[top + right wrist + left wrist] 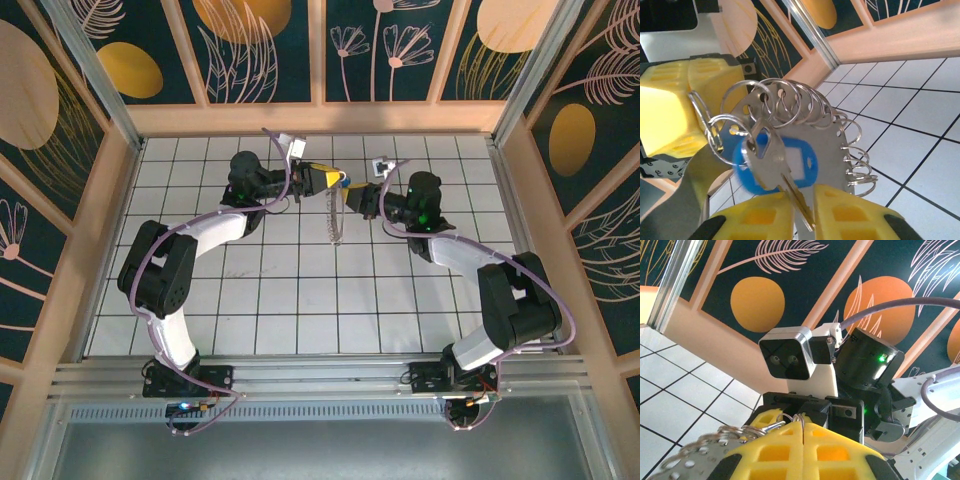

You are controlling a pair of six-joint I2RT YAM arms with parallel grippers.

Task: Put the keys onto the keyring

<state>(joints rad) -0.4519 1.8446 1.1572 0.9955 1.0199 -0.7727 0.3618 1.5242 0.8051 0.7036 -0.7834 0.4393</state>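
Note:
The key (767, 155) is silver, with a blue plastic tag (807, 165) behind it. Its blade runs down between the yellow pads of my right gripper (804, 197), which is closing on it. The keyring (837, 145) is a flat silvery plate edged with many split rings. My left gripper (803, 426) is shut on one of those rings (799, 418), and the plate (692, 460) hangs to its lower left. From above, the two grippers meet tip to tip, left (328, 181) and right (351, 194), above the far middle of the floor. The keyring (335, 222) dangles below them.
White tiled floor (300, 300) lies under both arms, bounded by wooden rails and patterned walls (320, 60). The right arm's wrist camera (787, 357) sits close in front of the left gripper. The left gripper's yellow pads (670, 110) stand just left of the key.

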